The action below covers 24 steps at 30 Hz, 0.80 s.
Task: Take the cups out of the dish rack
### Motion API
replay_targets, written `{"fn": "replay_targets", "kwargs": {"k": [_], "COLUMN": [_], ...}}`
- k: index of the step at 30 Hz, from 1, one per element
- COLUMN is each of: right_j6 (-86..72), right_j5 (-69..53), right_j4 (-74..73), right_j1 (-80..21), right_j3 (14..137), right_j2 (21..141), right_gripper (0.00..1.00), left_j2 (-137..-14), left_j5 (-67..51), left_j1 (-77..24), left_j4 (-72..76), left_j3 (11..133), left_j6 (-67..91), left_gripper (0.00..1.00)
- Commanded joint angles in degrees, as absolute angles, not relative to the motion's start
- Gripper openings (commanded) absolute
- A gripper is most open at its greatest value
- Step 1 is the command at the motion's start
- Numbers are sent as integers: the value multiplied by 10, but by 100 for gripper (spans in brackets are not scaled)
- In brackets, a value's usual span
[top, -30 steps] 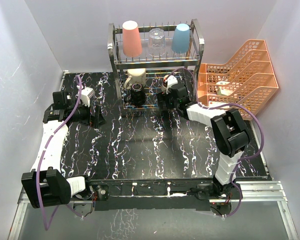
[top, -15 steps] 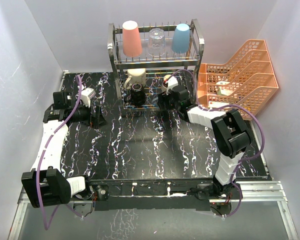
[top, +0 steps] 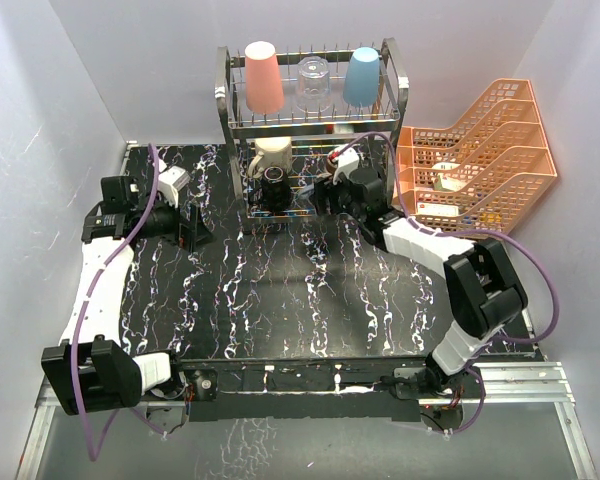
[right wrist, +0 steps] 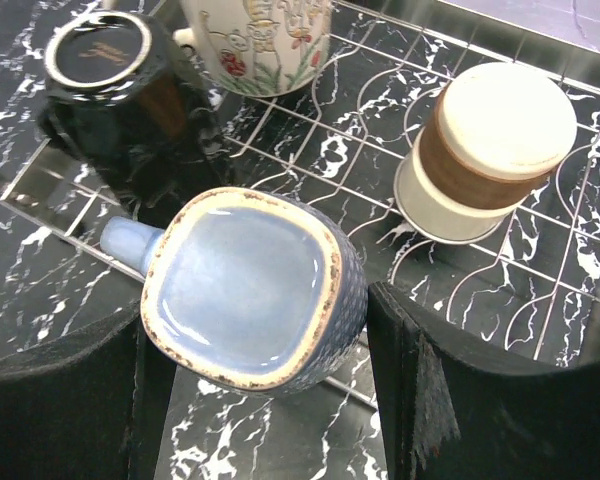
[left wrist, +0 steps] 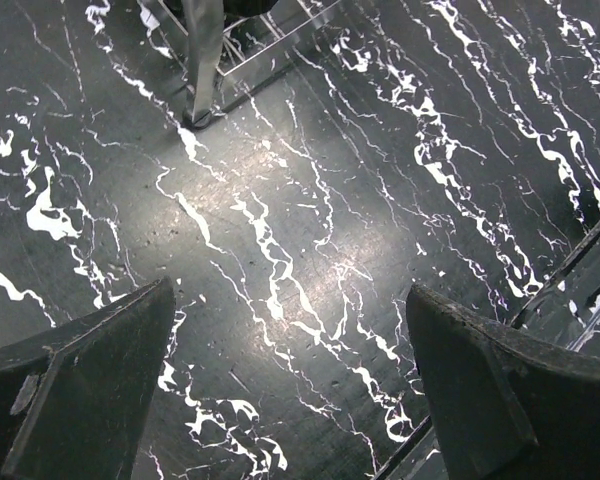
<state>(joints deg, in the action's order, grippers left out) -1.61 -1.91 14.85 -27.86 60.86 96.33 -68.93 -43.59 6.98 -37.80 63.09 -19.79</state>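
The chrome dish rack (top: pixel 225 100) stands at the back. Its top tier carries a salmon-pink tumbler (top: pixel 263 78), a clear glass (top: pixel 314 84) and a light-blue tumbler (top: pixel 362 77). On the lower tier are a cream mug (right wrist: pixel 255 40), a black cup (right wrist: pixel 105 70) and a brownish cup (right wrist: pixel 485 150), the last two upside down. My right gripper (right wrist: pixel 258 312) is shut on a small blue-grey cup (right wrist: pixel 245 285), bottom up, at the rack's front edge. My left gripper (left wrist: pixel 290 290) hangs open over bare table, left of the rack.
Orange lattice trays (top: pixel 480 150) stand right of the rack, close to my right arm. A rack leg (left wrist: pixel 202 60) rises ahead of the left gripper. The black marbled table (top: pixel 300 300) is walled at the back and both sides.
The right gripper has narrowed onto the blue-grey cup, and that arm's elbow has swung out to the right. The left gripper has risen slightly and stayed open.
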Motion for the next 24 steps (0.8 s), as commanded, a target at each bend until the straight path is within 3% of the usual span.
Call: {"fn": "replay_targets", "kwargs": {"k": [1, 10, 17, 21, 24], "right_j6": [-35, -171, -342, -417, -499], "right_j5": [-13, 6, -126, -196, -229], "right_j4": [196, 142, 109, 126, 156], "right_j1": [-309, -431, -440, -441, -440], "right_j3": [588, 530, 524, 535, 541], "right_j2": [899, 841, 840, 846, 852], "right_gripper": [19, 15, 11, 10, 9], "left_j2": [-691, -664, -592, -519, -464], "left_j5": [-490, -512, -490, -523, -557], "left_j1": [72, 57, 55, 53, 51], "left_j4": [-391, -465, -552, -502, -377], "left_j3": [656, 626, 587, 538, 495], "left_j6": [-214, -337, -602, -644, -589], "left_gripper": [97, 97, 97, 97, 97]}}
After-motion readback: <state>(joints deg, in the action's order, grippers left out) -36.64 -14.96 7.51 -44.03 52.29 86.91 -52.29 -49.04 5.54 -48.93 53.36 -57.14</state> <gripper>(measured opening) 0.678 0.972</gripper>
